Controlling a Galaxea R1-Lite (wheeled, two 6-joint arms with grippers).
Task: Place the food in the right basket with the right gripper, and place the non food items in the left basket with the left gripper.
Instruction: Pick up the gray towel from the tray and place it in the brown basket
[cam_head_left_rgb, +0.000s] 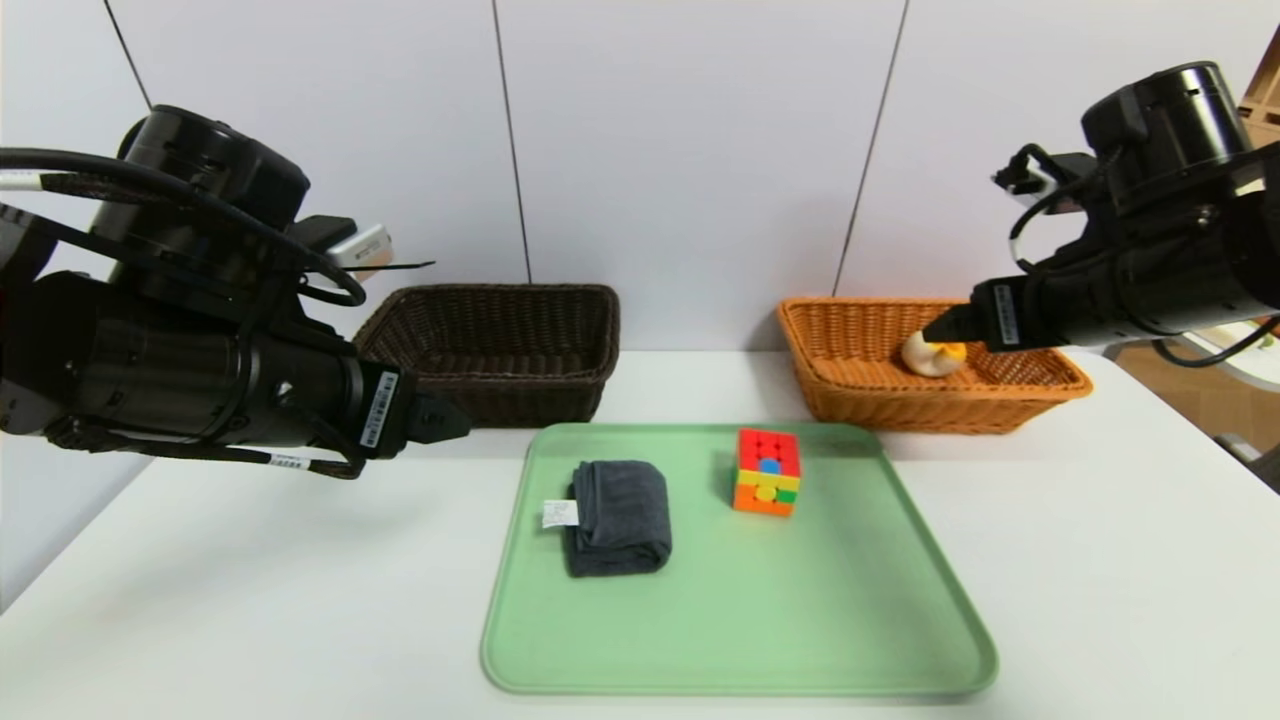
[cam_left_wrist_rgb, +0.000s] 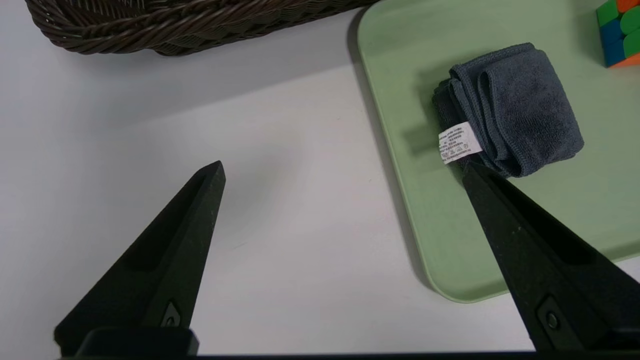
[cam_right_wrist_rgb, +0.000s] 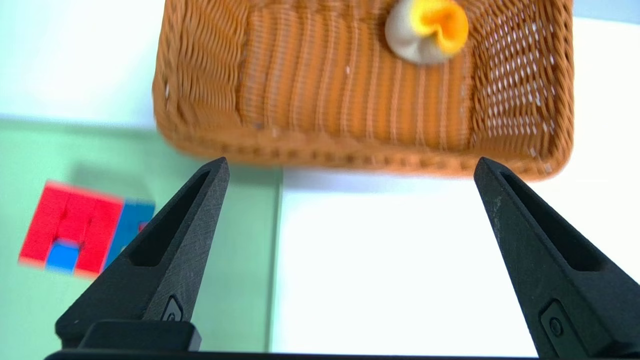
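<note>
Two wide-open grippers, left and right, hang empty; the folded microfibre cloth (soft, light) wants a deep mid-fold pinch.

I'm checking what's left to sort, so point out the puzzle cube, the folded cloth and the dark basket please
Puzzle cube (cam_head_left_rgb: 767, 472): head view, on its upper part.
Folded cloth (cam_left_wrist_rgb: 530, 107): left wrist view, on its top fold.
Dark basket (cam_head_left_rgb: 490, 384): head view, on its front rim.

A small white tag with fine print and laundry symbols stands out from the left side of the folded grey cloth, and barcode stickers sit on both black grippers, their lettering too small to read
</note>
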